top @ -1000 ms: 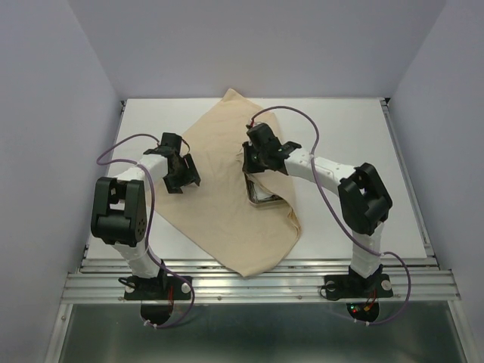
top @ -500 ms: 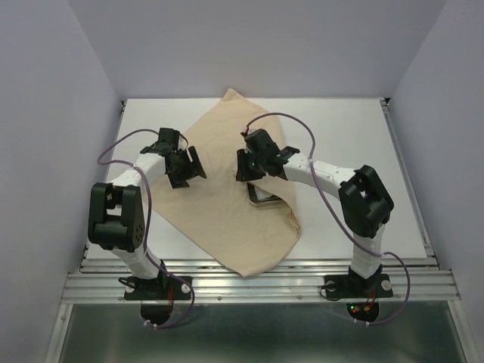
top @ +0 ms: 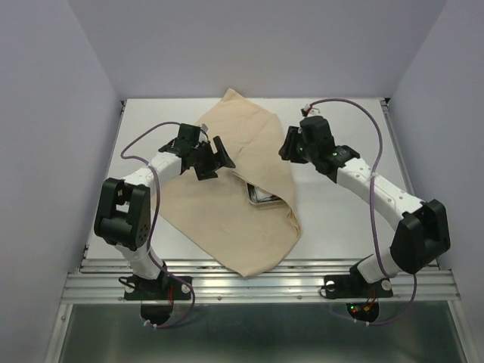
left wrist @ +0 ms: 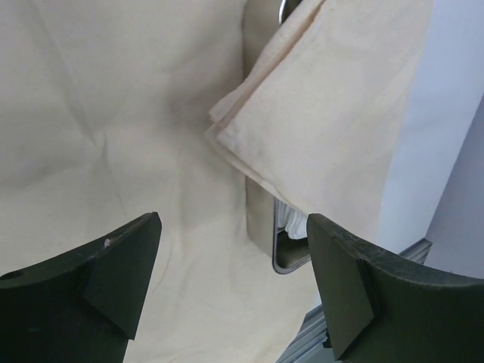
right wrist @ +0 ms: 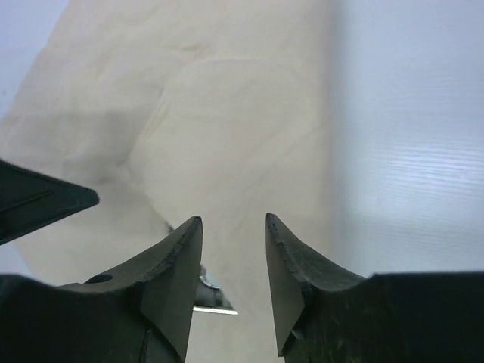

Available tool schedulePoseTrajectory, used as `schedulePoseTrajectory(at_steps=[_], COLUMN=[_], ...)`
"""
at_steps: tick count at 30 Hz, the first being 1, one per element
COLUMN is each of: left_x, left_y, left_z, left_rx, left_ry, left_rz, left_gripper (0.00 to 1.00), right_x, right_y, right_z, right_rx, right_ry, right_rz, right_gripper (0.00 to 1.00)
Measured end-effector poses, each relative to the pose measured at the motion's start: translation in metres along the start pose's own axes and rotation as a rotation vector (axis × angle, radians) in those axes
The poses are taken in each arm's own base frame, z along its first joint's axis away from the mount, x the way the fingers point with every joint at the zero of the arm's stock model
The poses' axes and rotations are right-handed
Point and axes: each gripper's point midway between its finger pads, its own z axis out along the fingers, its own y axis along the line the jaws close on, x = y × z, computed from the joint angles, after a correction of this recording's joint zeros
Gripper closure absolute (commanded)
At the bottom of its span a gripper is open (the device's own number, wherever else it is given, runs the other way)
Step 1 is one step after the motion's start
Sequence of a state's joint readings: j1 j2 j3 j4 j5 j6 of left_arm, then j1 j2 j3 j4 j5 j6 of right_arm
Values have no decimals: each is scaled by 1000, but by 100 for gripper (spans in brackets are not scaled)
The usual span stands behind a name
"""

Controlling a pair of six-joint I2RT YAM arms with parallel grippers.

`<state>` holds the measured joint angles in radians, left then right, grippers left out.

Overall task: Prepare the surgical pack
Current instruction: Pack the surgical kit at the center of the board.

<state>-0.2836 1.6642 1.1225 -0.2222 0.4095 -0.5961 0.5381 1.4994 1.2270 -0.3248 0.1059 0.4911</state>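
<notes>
Left fingers (left wrist: 113, 265) spread wide, right fingers (right wrist: 170, 280) part-open (both empty) above cloth (top: 227, 212).

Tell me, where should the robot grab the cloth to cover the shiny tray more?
Probably pinch the doubled corner of the cloth lying over the tray, coming from its left with the open left tool: that corner sticks out loose.

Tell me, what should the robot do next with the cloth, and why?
Probably the left gripper should dip down and pinch the flat cloth beside the tray, ready to fold it over. One fold covers part of the tray, but its near end shows bare. The left gripper hangs open just above there; the right gripper is off to the side, empty.
</notes>
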Motion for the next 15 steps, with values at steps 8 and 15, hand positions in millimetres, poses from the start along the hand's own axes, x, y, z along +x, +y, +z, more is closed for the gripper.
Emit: schedulePoseTrajectory(at_steps=[8, 15], left_x=[-2, 7], left_y=[-21, -20], left_z=[30, 54], left_rx=[85, 90], left_ry=[-2, 30], left_rz=[-85, -128], left_gripper=[12, 17], right_x=[9, 12], right_y=[-56, -55], right_z=[-17, -22], right_rx=[116, 113], right_ry=[2, 9], right_rz=[67, 69], right_gripper=[53, 53])
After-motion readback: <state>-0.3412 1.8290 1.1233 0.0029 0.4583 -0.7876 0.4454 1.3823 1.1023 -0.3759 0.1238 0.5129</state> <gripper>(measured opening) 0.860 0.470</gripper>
